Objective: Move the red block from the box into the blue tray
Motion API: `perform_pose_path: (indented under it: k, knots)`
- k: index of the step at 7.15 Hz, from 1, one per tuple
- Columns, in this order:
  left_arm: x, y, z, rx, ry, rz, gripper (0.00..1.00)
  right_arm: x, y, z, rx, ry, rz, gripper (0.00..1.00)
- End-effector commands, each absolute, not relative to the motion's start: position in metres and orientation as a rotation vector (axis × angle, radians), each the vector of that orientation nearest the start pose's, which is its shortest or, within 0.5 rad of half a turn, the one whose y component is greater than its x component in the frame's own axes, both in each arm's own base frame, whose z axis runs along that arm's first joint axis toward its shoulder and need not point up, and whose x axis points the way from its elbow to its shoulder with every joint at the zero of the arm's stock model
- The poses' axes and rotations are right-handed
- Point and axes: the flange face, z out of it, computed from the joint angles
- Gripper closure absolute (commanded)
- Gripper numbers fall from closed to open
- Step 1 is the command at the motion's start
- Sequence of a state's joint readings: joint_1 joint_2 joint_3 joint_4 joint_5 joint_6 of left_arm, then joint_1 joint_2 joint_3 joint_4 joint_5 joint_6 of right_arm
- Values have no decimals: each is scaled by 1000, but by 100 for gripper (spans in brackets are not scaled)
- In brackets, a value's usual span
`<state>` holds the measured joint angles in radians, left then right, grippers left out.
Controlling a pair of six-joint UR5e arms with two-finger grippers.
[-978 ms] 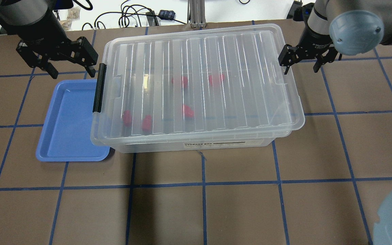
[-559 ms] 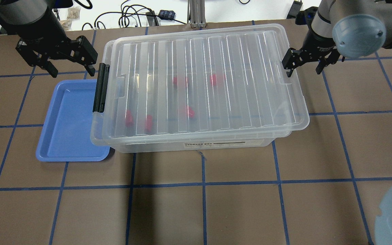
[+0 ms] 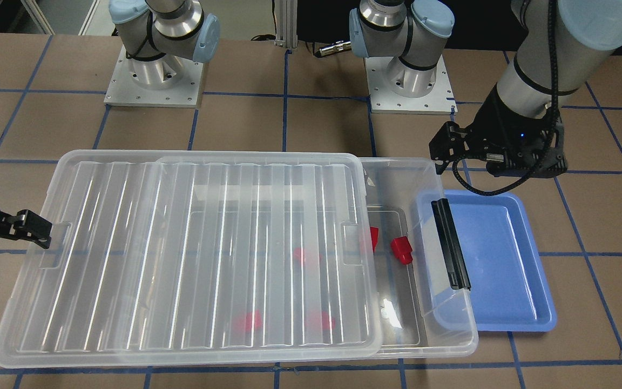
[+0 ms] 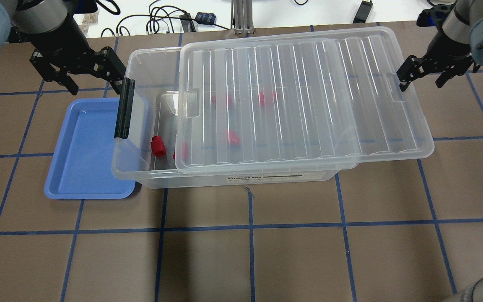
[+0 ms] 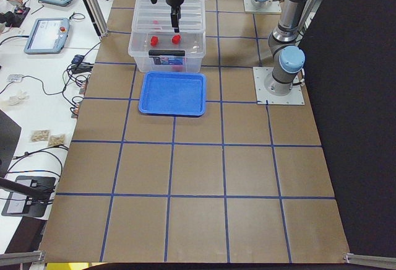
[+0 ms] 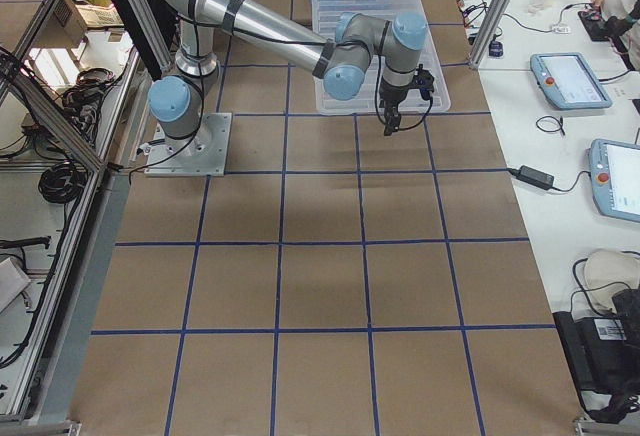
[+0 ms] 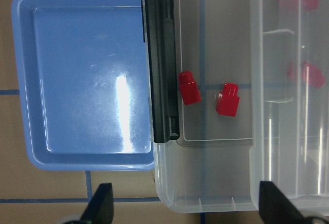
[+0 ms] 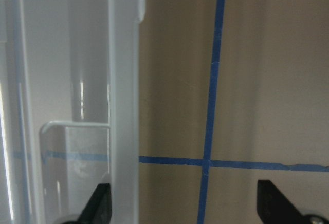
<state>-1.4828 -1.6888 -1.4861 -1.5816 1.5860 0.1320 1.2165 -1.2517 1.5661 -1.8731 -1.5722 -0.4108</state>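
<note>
You'll find the box (image 4: 191,181) — a large clear bin — lying lengthwise toward the counter's far edge, opposite the robot. Its ribbed translucent lid (image 4: 308,96) rests on top but is offset toward the counter's right end, overhanging the box there and leaving the left end uncovered. A black clip handle (image 4: 124,108) sits on that uncovered short end. One red block (image 4: 157,146) lies in plain sight on the box floor just inside the handle. Beside it you can see a second (image 4: 180,151), half under the lid's edge. Three more red blocks (image 4: 232,137) show blurred through the lid. The blue tray (image 4: 86,147) — shallow, rimmed, round-cornered — lies flat at the box's left end, with the box's rim overhanging its edge.
</note>
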Motion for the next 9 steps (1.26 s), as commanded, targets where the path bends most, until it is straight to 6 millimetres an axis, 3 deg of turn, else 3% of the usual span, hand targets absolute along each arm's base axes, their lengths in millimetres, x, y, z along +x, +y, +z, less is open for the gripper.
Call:
perform_pose_path:
  k: [1, 2, 3, 4, 5, 7, 8, 9]
  knots:
    - [-87, -554, 424, 89, 3135, -6, 0, -138, -604, 344, -67, 3137, 18, 1]
    - [-103, -548, 399, 127, 3136, 27, 0, -146, -602, 345, -72, 3138, 17, 0]
    - [-130, -547, 382, 199, 3129, -13, 0, -168, -596, 345, -46, 3137, 16, 0]
    - [-142, -550, 368, 247, 3124, -38, 0, -172, -595, 346, -46, 3139, 15, 0]
    - [-143, -552, 356, 250, 3128, -10, 0, -172, -595, 346, -46, 3139, 15, 0]
    - [-165, -553, 331, 319, 3123, 17, 2, -173, -595, 354, -43, 3144, -3, 0]
    - [-167, -556, 313, 339, 3121, 31, 2, -170, -596, 363, -41, 3150, -28, 0]
    - [-166, -557, 300, 408, 3113, 32, 3, -161, -598, 389, -52, 3141, -103, 0]
